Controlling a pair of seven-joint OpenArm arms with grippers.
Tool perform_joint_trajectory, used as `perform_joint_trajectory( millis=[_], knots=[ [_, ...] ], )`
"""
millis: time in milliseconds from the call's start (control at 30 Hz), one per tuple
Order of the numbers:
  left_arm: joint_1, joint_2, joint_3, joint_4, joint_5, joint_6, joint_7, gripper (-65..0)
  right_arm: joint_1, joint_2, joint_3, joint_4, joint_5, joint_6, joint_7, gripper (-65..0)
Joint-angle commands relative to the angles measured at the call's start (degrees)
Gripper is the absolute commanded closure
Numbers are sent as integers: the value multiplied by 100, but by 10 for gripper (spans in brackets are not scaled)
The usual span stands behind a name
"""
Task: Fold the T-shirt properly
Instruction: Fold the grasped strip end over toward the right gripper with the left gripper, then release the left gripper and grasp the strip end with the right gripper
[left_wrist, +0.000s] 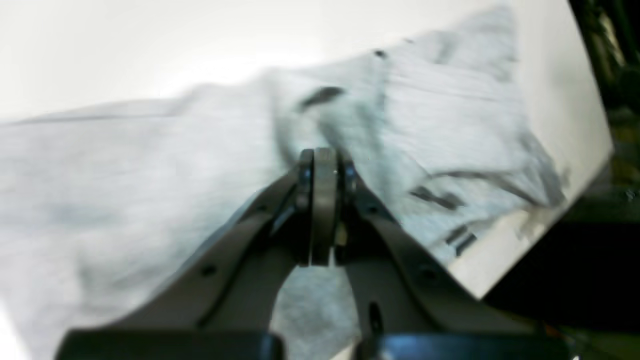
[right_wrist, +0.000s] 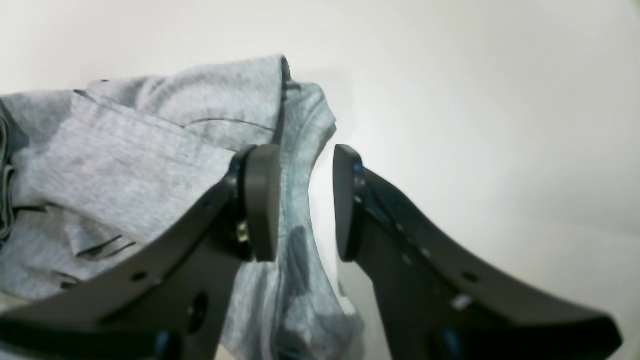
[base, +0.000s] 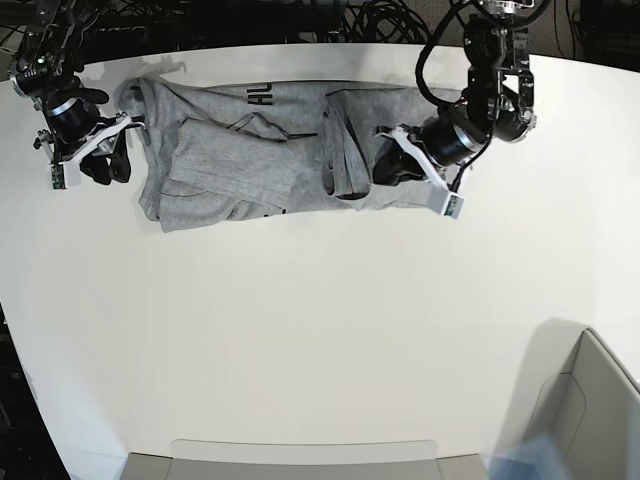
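The light grey T-shirt (base: 230, 160) lies crumpled in a long band across the far part of the white table (base: 320, 320). Some black lettering (base: 262, 95) shows near its far edge. My left gripper (base: 386, 168) is above the shirt's right end, clear of the folds. In the blurred left wrist view it (left_wrist: 325, 155) is shut with the shirt's cloth (left_wrist: 125, 165) lying below and beyond its tips. My right gripper (base: 110, 165) is at the shirt's left end. In the right wrist view it (right_wrist: 305, 150) is open, with a fold of the shirt (right_wrist: 125, 160) beside and behind its left finger (right_wrist: 262, 200).
A grey bin (base: 590, 400) stands at the near right corner and a flat grey tray (base: 300, 455) lies along the near edge. Dark cables and frame parts (base: 330, 15) run behind the far edge. In the left wrist view the table's edge (left_wrist: 545, 235) is close behind the shirt.
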Motion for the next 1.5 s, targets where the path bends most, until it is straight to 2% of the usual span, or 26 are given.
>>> perform_joint_trajectory(
  millis=[0,100,167,267,367,600,700,800,867,933,1033,1133,1233,1467],
  knots=[
    [-30,-9,-10,81,-98,107,-120,0,18,79,24,92,82,10,131,-175],
    [-13,-26,104,89,421,766,-111,0,18,79,24,83,82,10,131,-175],
    [-13,-44,464,81,1036,977,-138,0,18,79,24,83,82,10,131,-175],
    [-30,-35,1080,81,1907,1065,-146,0,18,79,15,83,82,10,131,-175],
    [-65,0,1493,81,2364,1065,-146,0,18,79,15,83,82,10,131,-175],
    [-303,369,1704,81,2381,1065,-155,0,1,79,50,83,82,10,131,-175],
    [-364,457,1739,81,2346,1047,-155,0,1,79,50,74,91,10,131,-175],
    [-461,457,2064,81,2355,1047,-155,0,18,79,50,65,108,10,131,-178],
    [-505,449,2179,81,2381,1056,-155,0,27,87,50,57,328,19,202,-180],
    [-487,449,2170,81,2381,1056,-155,0,9,87,59,-49,864,142,342,-198],
    [-470,440,2161,81,2381,1056,-129,0,-8,290,59,-576,1735,415,360,-232],
    [-470,422,2152,81,2381,1056,-111,0,9,378,50,-1420,2508,775,369,-224],
    [-470,273,2179,81,2364,1056,-111,0,18,439,50,-1904,2605,969,386,-222],
    [-461,282,2196,81,2364,1056,-111,0,220,439,50,-2493,2605,1004,395,-222]
  ],
)
